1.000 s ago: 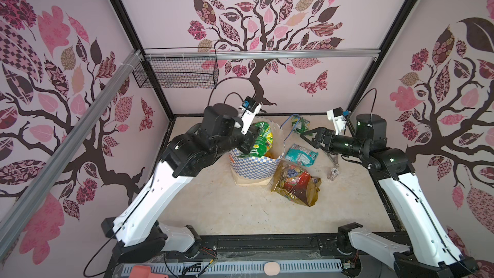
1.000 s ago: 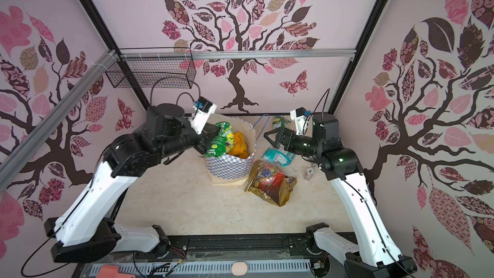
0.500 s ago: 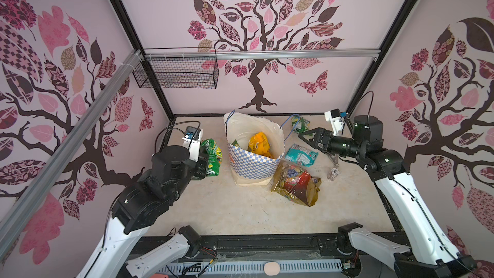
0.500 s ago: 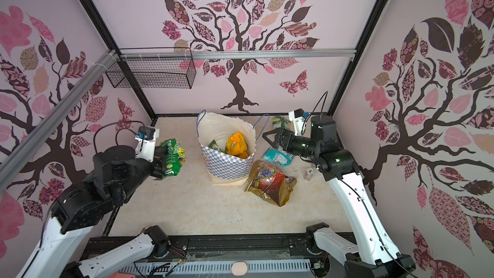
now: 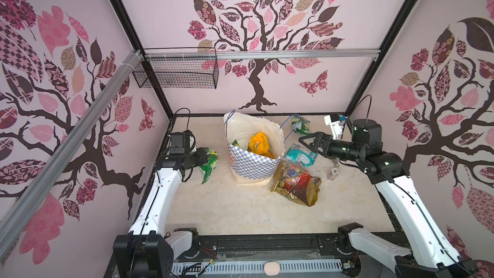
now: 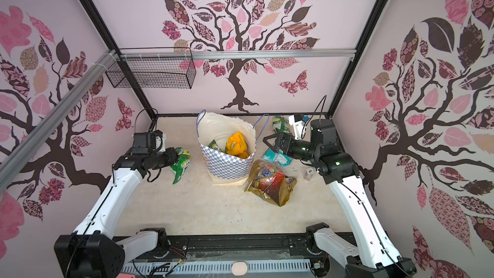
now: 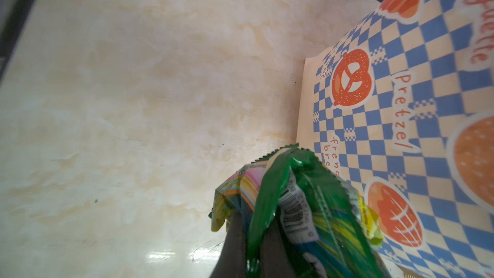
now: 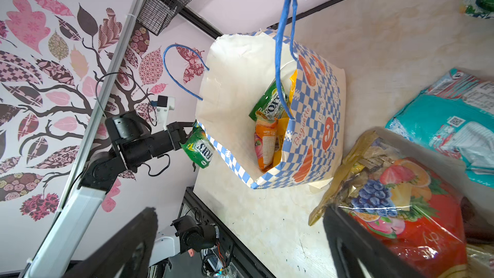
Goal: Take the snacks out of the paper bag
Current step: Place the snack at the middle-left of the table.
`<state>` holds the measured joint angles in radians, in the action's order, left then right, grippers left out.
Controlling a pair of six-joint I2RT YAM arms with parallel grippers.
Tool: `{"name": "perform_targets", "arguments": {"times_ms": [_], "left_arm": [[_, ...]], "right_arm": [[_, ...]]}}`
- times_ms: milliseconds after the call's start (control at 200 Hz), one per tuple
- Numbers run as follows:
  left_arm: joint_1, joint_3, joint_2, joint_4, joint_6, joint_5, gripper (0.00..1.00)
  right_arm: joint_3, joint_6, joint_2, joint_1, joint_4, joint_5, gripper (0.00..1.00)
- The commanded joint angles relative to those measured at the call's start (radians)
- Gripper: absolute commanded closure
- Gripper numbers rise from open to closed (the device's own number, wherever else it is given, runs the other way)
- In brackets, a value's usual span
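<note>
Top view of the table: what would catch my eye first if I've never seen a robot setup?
The blue-and-white checked paper bag stands open in the middle of the table, an orange-yellow packet showing inside. On the robot's left, the left gripper is shut on a green packet held just outside the bag. On the other side a big gold-and-red pack lies on the table near the open right gripper.

A black wire basket (image 5: 176, 76) is hung from an aluminium rail (image 5: 294, 53) at the far left, high above the table. A small patterned cylinder (image 5: 333, 174) is set on the pale marbled table (image 5: 235, 209) at the right. The walls are covered with pink tree decals (image 5: 256, 36).
</note>
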<state>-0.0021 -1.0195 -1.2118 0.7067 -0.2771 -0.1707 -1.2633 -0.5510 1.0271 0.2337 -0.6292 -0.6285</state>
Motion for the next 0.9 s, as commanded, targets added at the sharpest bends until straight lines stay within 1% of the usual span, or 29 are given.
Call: {"name": "perform_targets", "arguments": {"times_ms": [0,85,195,275,410,530,685,785,895], "left_arm": [[0.005,0.045,-0.043,-0.17,-0.054,-0.021,1.0],[0.004,0.076,-0.101,-0.214,-0.056,0.061,1.0],[0.004,0.089,-0.165,-0.224,-0.072,0.117,1.0],[0.005,0.075,-0.199,-0.224,-0.102,0.125,1.0],[0.005,0.048,-0.245,-0.214,-0.106,0.112,1.0],[0.004,0.045,-0.256,-0.205,-0.115,0.102,0.83],[0.004,0.047,-0.232,-0.193,-0.107,0.105,0.66],[0.004,0.028,-0.181,-0.146,-0.109,0.103,0.59],[0.004,-0.007,-0.07,-0.123,-0.123,0.078,0.53]], "right_arm": [[0.003,0.035,-0.03,0.004,-0.037,0.03,0.0],[0.009,0.04,-0.032,0.005,-0.033,0.037,0.0],[0.004,0.048,-0.024,0.004,-0.029,0.029,0.0],[0.014,0.045,-0.021,0.004,-0.009,0.026,0.0],[0.028,0.026,-0.015,0.004,0.025,0.014,0.0],[0.027,0.018,-0.017,0.004,0.035,0.013,0.0],[0.033,0.017,-0.027,0.005,0.035,0.023,0.0],[0.022,0.019,-0.028,0.004,0.026,0.021,0.0],[0.011,0.028,-0.033,0.005,0.016,0.027,0.0]]}}
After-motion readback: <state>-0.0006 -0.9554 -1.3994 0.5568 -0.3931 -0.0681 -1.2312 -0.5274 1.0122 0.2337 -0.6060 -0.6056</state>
